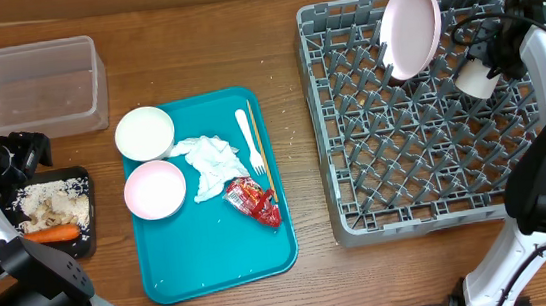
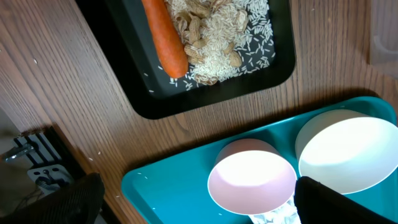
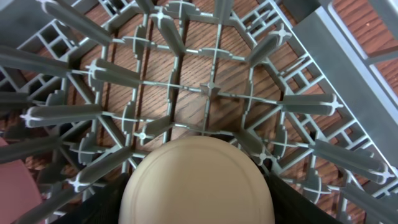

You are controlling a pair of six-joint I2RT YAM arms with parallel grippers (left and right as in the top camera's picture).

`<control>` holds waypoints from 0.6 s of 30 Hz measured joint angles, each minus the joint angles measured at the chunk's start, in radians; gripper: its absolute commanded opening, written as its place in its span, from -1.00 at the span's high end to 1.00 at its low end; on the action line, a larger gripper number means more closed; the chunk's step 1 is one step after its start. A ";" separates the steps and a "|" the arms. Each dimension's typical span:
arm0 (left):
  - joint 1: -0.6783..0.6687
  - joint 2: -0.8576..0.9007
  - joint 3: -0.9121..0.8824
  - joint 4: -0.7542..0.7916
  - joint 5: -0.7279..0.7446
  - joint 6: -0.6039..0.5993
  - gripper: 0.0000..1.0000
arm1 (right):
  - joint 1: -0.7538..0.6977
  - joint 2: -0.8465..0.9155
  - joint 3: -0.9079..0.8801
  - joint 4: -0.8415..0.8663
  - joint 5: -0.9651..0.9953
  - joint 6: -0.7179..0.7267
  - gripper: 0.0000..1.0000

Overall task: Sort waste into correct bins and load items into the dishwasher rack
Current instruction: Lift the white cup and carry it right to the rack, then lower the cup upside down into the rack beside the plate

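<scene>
Over the grey plastic dishwasher rack (image 1: 422,221), my right claw (image 3: 196,208) held the small white cup (image 1: 474,79) (my left claw (image 2: 193,202) gaped wide).

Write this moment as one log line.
right claw: holding cup over rack | left claw: open, empty | plate: in rack

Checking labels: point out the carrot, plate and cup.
carrot (image 1: 50,234): overhead view, middle of its length.
plate (image 1: 412,27): overhead view, centre of its pink face.
cup (image 1: 474,78): overhead view, on its white side wall.
</scene>
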 measured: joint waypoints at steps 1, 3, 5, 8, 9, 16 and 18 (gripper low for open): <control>0.000 0.000 0.000 0.000 0.000 0.000 -1.00 | -0.001 0.000 0.000 -0.001 0.000 0.000 -0.06; 0.000 0.000 0.000 0.000 0.000 0.000 -0.99 | 0.000 0.000 0.000 -0.004 0.000 0.000 -0.09; 0.000 0.000 0.000 0.000 0.000 0.000 -1.00 | -0.001 0.000 0.000 -0.016 -0.001 0.000 -0.10; 0.000 0.000 0.000 0.000 0.000 0.000 -0.99 | -0.001 -0.004 0.000 -0.029 -0.010 0.000 -0.11; 0.000 0.000 0.000 0.000 0.000 0.000 -1.00 | -0.002 -0.010 0.000 -0.040 -0.019 0.000 -0.15; 0.000 0.000 0.000 0.000 0.000 0.000 -1.00 | -0.002 -0.105 0.005 -0.123 -0.075 0.012 -0.96; 0.000 0.000 0.000 0.000 0.000 0.000 -1.00 | -0.001 -0.143 0.011 -0.145 -0.085 0.016 -1.00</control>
